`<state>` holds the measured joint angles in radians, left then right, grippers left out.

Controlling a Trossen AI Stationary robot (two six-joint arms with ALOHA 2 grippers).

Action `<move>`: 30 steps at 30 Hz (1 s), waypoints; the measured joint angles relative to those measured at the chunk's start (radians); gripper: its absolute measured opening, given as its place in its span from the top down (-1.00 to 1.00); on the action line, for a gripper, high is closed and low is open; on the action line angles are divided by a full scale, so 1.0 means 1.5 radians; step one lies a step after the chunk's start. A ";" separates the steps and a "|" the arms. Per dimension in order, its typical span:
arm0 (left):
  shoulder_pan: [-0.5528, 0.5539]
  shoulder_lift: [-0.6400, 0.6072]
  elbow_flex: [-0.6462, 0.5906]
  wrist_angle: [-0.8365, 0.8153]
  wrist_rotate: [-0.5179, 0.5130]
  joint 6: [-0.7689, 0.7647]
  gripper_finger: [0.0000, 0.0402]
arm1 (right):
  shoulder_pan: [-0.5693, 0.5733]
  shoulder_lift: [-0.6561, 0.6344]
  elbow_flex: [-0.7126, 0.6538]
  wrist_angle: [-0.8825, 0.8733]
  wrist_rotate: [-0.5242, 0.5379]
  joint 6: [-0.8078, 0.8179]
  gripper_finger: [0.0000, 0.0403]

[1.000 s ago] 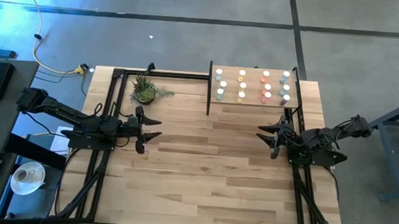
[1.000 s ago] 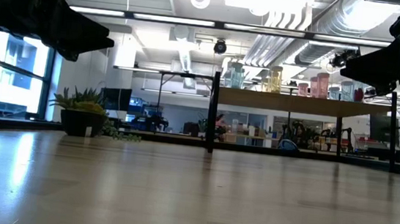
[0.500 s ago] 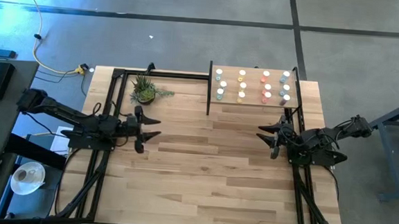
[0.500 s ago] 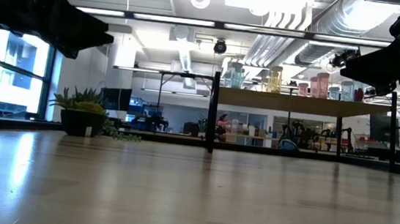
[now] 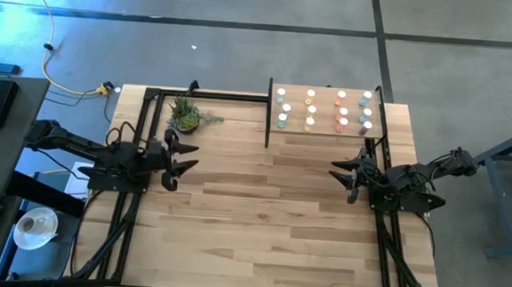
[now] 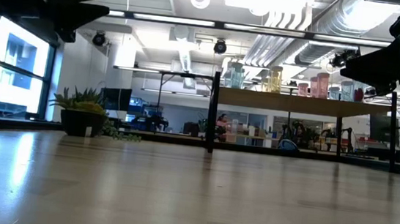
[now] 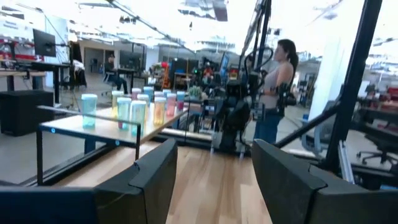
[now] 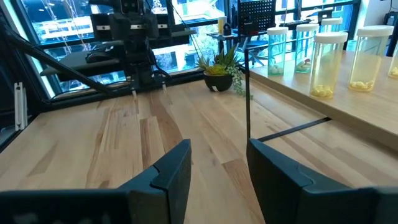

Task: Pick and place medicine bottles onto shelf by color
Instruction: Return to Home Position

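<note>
Where the light plank-topped wooden bench (image 5: pixel 259 233) reaches its far edge, a small green potted plant (image 5: pixel 186 114) in a dark pot stands left of the raised light-wood shelf (image 5: pixel 325 114), whose black metal frame posts rise between the two. On that board the small cylindrical medicine bottles (image 5: pixel 340 110) with white caps stand in four columns of three; the low view shows them tinted teal, yellow and orange-pink. Near the plant, the left end effector (image 5: pixel 188 162) hovers at the bench's left side, fingers parted, gripping nothing. Just in front of the shelf's right end hovers the right end effector (image 5: pixel 336 173), likewise spread and empty. Beyond the bench, a person (image 7: pixel 277 93) stands in the room.
</note>
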<state>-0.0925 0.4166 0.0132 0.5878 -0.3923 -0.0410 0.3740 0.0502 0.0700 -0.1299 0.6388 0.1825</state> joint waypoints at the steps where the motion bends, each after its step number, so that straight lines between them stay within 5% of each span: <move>1: 0.000 -0.005 0.000 0.000 0.000 0.000 0.02 | 0.000 0.000 0.000 0.000 0.000 0.000 0.27; 30: 0.000 -0.137 0.000 0.000 -0.001 0.000 0.02 | 0.000 0.000 0.000 0.000 0.000 0.000 0.27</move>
<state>-0.0929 0.2106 0.0132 0.5877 -0.3938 -0.0408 0.3740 0.0502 0.0700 -0.1299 0.6388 0.1823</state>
